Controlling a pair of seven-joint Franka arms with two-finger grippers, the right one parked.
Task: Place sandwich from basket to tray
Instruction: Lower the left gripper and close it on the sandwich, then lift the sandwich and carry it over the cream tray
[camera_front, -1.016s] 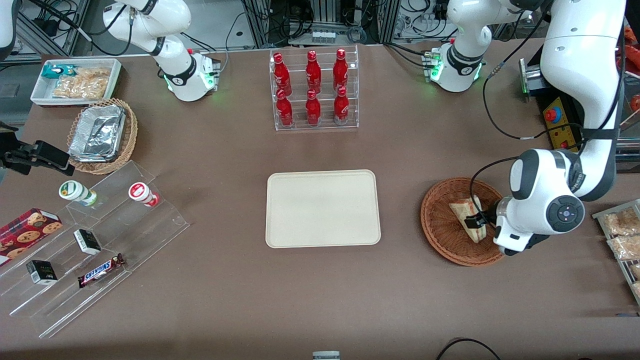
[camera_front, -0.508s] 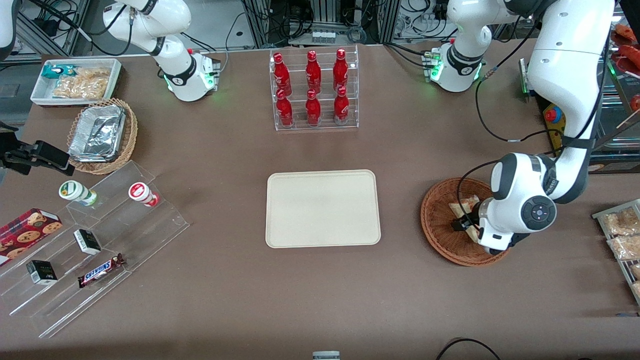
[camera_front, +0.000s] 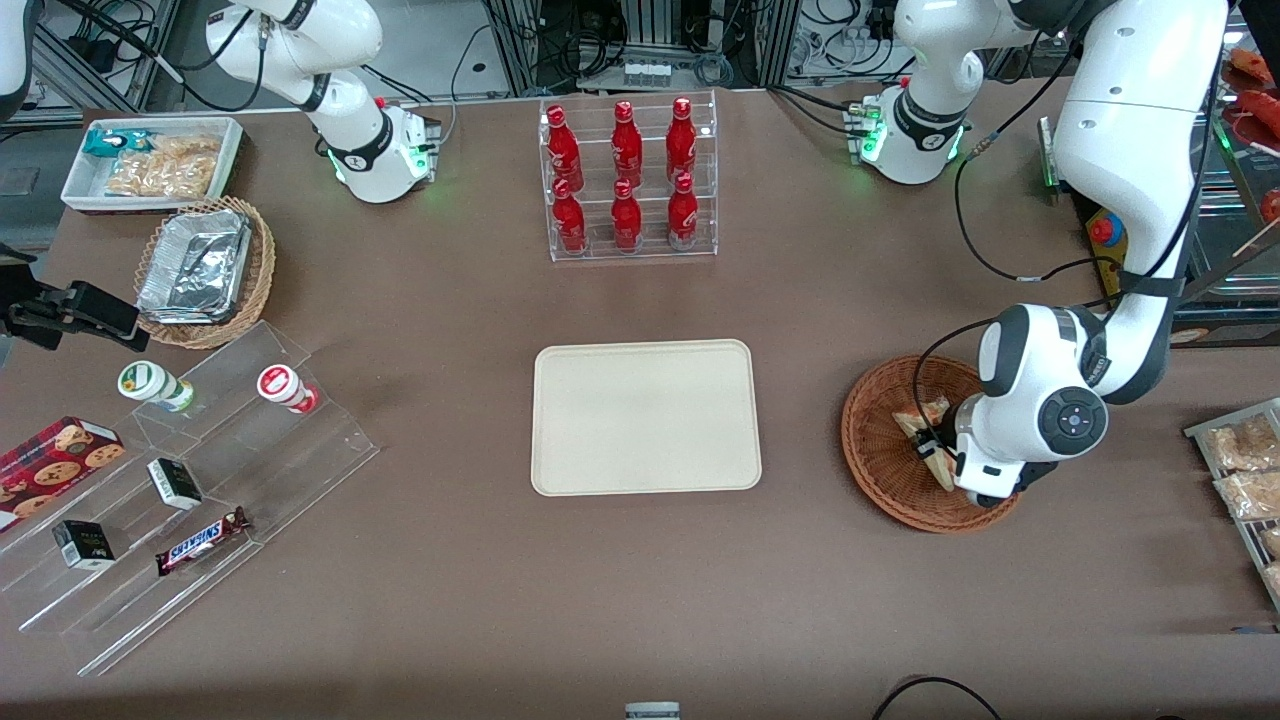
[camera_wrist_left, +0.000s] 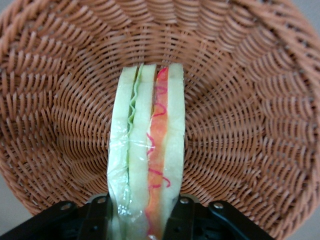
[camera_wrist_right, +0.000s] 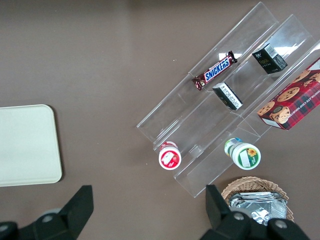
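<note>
The sandwich (camera_front: 921, 417), a pale wedge with green and red filling in clear wrap, is in the round reddish-brown basket (camera_front: 873, 450). My left gripper (camera_front: 936, 446) reaches down into the basket and is shut on the sandwich. In the left wrist view the sandwich (camera_wrist_left: 147, 155) stands on edge between my black fingers (camera_wrist_left: 183, 218), which press on both of its bread faces, with the basket's weave (camera_wrist_left: 240, 100) all round it. The cream tray (camera_front: 645, 415) lies flat beside the basket, toward the parked arm's end, with nothing on it.
A clear rack of red bottles (camera_front: 627, 180) stands farther from the front camera than the tray. Bagged snack packs (camera_front: 1243, 465) lie beside the basket at the working arm's end. Clear stepped shelves with snacks (camera_front: 190, 480) and a tan basket of foil trays (camera_front: 203, 268) are at the parked arm's end.
My left arm has lowered into the basket. The sandwich is now between my fingers, which have closed on it.
</note>
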